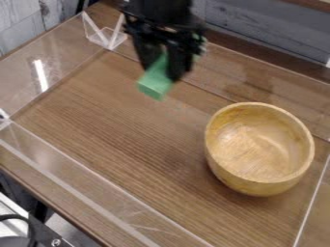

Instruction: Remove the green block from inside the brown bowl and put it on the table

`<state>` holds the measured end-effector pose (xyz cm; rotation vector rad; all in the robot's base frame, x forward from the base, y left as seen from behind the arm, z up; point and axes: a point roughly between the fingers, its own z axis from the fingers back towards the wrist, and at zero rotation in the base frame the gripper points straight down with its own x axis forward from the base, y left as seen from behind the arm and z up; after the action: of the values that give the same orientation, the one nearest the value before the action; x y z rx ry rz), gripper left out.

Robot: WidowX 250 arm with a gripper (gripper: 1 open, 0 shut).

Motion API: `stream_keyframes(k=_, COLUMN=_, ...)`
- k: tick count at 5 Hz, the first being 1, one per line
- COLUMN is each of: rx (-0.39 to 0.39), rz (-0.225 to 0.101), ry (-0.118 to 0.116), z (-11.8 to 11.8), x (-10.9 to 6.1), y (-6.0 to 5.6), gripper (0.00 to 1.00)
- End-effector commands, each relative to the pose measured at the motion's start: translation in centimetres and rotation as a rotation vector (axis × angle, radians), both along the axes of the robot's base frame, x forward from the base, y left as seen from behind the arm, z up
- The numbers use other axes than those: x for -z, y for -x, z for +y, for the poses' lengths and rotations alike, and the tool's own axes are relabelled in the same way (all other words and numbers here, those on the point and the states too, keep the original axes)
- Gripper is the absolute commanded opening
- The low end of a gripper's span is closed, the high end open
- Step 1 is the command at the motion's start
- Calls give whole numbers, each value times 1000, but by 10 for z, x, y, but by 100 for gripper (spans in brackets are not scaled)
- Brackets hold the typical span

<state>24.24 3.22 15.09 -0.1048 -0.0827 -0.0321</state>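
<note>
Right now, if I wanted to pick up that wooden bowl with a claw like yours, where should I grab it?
Probably the brown bowl is best taken by its thick rim, coming straight down from above. It sits upright and open on the table, so one finger could go inside the wall and one outside. Its round body looks too wide to span. The gripper is shut on the green block.

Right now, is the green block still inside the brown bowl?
No, the green block hangs in the gripper above the table, left of the empty brown bowl.
</note>
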Motion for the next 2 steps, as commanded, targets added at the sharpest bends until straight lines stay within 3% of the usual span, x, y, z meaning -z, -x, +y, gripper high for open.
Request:
stream_keyframes(k=1, rx=20, rz=-69, ry=-19, z=21, x=-4, y=6, gripper=0)
stream_keyframes(k=2, rx=8, rz=-84, ry=-26, z=35, x=8, y=4, gripper=0)
